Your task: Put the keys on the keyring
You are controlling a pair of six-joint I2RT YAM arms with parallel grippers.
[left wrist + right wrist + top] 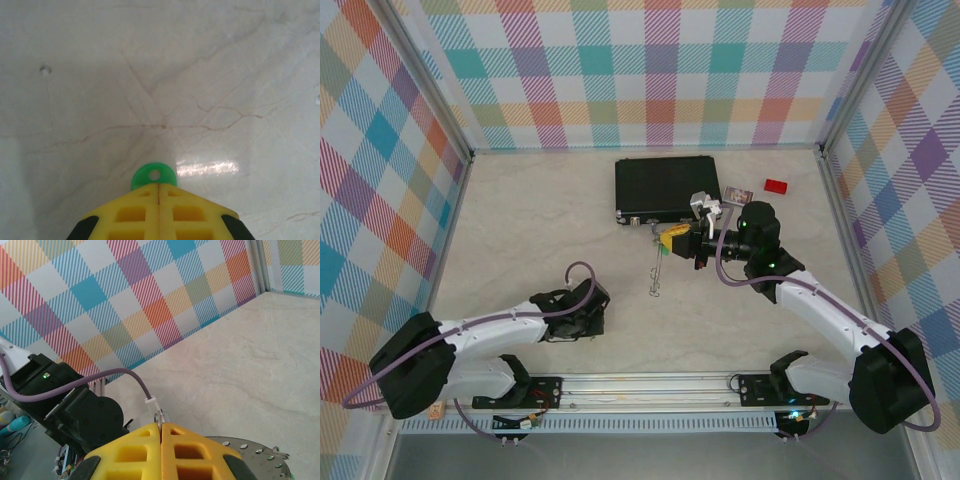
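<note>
While the left tool (159,187) pinches 1 green key (154,175), right tool (161,427) clamps the keyring (159,416) — both closed tight

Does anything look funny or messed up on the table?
Nothing looks spilled or broken. The one odd sight: the thin grey metal keyring is pinched by the right gripper and seen edge-on, so it looks like a line. The left gripper pinches a green key tag.
</note>
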